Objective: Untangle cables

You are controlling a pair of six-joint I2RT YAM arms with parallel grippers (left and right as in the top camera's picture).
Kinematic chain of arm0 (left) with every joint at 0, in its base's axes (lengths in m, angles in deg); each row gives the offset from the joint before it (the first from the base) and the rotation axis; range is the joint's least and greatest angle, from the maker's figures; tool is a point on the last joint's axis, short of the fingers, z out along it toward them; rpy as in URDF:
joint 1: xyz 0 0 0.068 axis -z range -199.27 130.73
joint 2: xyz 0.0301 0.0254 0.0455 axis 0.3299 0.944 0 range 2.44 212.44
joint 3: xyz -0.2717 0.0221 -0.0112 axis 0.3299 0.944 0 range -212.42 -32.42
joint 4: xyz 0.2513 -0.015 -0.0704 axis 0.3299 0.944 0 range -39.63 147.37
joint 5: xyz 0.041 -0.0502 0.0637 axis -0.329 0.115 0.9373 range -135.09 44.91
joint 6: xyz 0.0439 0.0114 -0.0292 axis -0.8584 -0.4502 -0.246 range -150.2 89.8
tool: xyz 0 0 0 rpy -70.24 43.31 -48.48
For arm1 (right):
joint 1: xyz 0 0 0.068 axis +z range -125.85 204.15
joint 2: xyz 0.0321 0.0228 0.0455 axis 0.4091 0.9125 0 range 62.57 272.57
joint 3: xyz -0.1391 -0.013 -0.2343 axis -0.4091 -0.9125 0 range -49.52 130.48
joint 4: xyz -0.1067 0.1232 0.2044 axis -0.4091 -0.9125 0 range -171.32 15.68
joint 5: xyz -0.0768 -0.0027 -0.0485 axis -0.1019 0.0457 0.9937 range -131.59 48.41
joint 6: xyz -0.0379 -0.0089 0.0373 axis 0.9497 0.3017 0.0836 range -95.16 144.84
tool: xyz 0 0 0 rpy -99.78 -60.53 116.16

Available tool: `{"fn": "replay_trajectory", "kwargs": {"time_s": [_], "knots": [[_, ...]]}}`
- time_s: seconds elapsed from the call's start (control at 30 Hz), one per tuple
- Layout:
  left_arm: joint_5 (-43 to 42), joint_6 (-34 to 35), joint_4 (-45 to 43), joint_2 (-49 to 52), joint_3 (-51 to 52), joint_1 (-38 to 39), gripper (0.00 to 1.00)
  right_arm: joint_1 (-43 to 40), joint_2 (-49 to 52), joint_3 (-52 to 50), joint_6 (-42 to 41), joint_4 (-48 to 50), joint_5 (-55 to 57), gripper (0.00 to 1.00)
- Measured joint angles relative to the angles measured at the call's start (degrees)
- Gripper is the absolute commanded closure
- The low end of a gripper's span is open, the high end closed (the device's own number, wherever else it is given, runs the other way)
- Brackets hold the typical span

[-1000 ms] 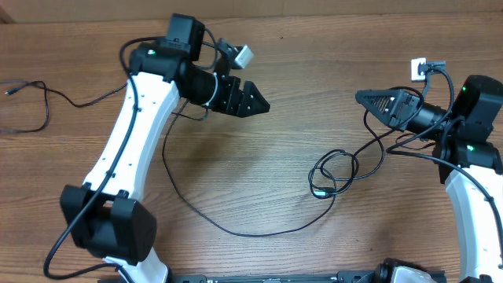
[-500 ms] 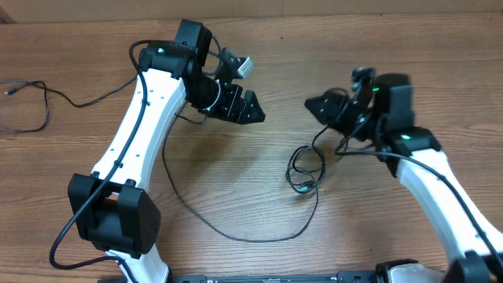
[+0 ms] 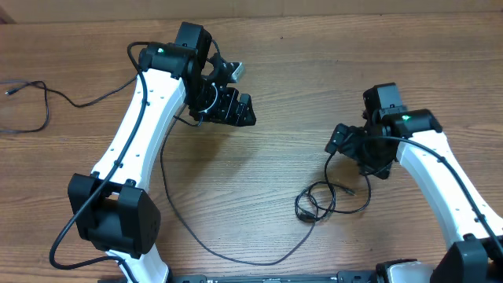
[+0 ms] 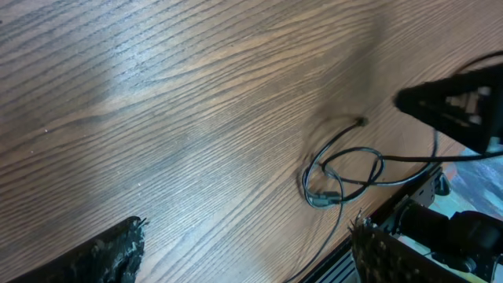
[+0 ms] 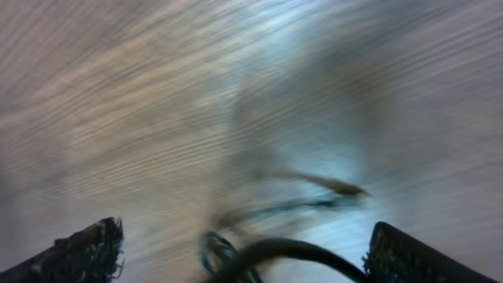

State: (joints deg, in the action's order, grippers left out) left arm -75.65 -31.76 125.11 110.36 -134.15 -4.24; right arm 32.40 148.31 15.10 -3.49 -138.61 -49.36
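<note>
A thin black cable runs in a long arc from under my left arm to a tangled coil in front of my right arm. The same coil shows in the left wrist view. A strand rises from the coil toward my right gripper, which is open. In the blurred right wrist view a dark cable crosses between the spread fingers of this gripper, and contact cannot be judged. My left gripper hovers open over bare wood, its fingers far apart with nothing between them.
A second thin black cable lies loosely at the far left edge of the wooden table. The left arm's white link spans the left middle. The table's front edge lies some way beyond the coil.
My right gripper went from shut to open while swinging left, then down and right. The coil shifted toward the front edge. My left gripper opened slightly wider and barely moved.
</note>
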Motion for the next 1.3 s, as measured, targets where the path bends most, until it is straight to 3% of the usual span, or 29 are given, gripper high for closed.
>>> {"fn": "replay_trajectory", "kwargs": {"time_s": [0.17,0.4,0.67,0.87,1.3], "knots": [[0.24,0.15,-0.20,0.00,0.00,0.61,0.13,0.00,-0.13,1.31,2.10,-8.11,7.26,0.00],[0.31,0.15,-0.98,0.00,0.00,1.51,0.11,0.00,0.85,1.97,8.48,-6.88,9.68,0.00],[0.63,0.15,-2.54,0.00,0.00,1.51,0.10,0.13,4.74,19.32,16.44,-5.90,8.09,0.00],[0.66,0.15,-2.36,0.00,0.00,1.51,0.06,0.52,8.31,20.79,25.03,-21.62,4.72,0.00],[0.68,0.17,-2.56,0.00,0.00,1.51,0.00,0.52,17.11,20.76,23.63,-26.97,7.56,0.00]]}}
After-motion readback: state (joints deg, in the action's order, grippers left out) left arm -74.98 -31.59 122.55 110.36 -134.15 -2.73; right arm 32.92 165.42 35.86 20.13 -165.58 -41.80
